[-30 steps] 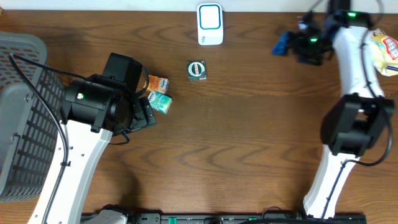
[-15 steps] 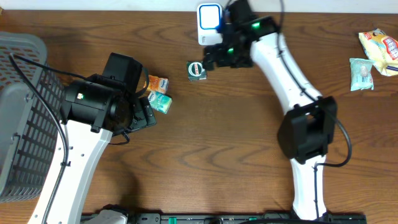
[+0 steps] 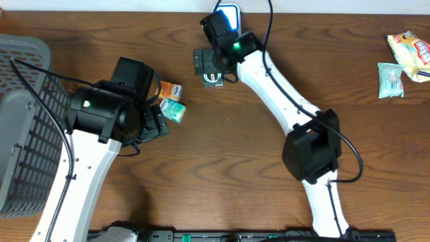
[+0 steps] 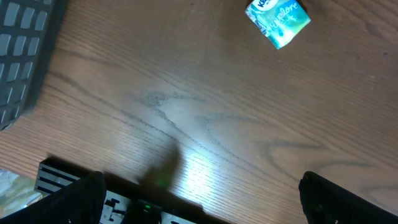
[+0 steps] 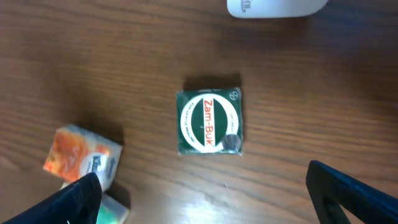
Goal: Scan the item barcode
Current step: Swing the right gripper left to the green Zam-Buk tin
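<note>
Green card with a white oval and red Zam-Buk lettering marks the item to scan: a small box (image 5: 209,121) lying flat on the bench (image 5: 323,87), label up, just short of the white scanner (image 5: 273,6) at the far edge. No barcode shows on the upper face, so which side carries it cannot be told.

In the wrist view the right hand (image 5: 208,196) hangs over the box. The box lies ahead of the fingertips, roughly centred between them and not yet inside the gap. The box is close to square; its lettering runs toward the hand, so the two dark fingers, one at each lower corner of that view, line up with its left and right sides. The jaws stand fully spread, well wider than the box, and touch nothing.

An orange packet (image 5: 81,155) and a teal packet (image 4: 278,22) lie off to one side, apart from the box and clear of the approach.

The left hand (image 4: 211,199) is also wide open and empty, high over bare wood near the teal packet and well apart from the box. The right arm is plainly the nearer one. I judge that the coming move needs a short advance and descent to bring the fingers either side of the box.
</note>
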Motion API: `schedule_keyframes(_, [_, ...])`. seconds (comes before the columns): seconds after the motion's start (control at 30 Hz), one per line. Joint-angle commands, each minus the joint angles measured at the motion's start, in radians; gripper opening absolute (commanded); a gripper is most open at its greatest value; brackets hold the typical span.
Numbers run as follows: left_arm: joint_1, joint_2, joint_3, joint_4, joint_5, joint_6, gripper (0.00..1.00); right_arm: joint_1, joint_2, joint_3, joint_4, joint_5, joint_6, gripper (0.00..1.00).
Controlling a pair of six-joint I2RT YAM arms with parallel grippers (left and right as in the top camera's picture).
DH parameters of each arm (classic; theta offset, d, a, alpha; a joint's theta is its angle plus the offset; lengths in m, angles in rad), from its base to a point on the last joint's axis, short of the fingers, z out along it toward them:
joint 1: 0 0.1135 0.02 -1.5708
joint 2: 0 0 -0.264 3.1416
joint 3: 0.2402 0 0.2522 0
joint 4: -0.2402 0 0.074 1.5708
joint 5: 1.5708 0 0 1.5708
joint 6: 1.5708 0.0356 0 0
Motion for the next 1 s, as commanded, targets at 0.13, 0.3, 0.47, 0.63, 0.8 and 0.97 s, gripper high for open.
schedule_keyframes(0.13, [0.004,-0.005,0.005,-0.003,-0.003,-0.009,0.98,0.014,0.106,-0.005,0.027,0.101,0.092,0.99])
schedule_keyframes(0.3, [0.004,-0.005,0.005,-0.003,-0.003,-0.009,0.97,0.015,0.145,-0.005,0.028,0.105,0.101,0.96])
schedule_keyframes(0.47, [0.004,-0.005,0.005,-0.003,-0.003,-0.009,0.98,0.032,0.188,-0.005,0.043,0.101,0.078,0.97])
schedule_keyframes(0.63, [0.004,-0.005,0.005,-0.003,-0.003,-0.009,0.98,0.052,0.2,-0.005,0.063,0.112,0.028,0.97])
schedule_keyframes(0.8, [0.004,-0.005,0.005,-0.003,-0.003,-0.009,0.98,0.052,0.2,-0.005,0.041,0.183,0.028,0.84])
schedule_keyframes(0.97, [0.004,-0.005,0.005,-0.003,-0.003,-0.009,0.98,0.039,0.2,-0.005,0.002,0.216,0.028,0.81])
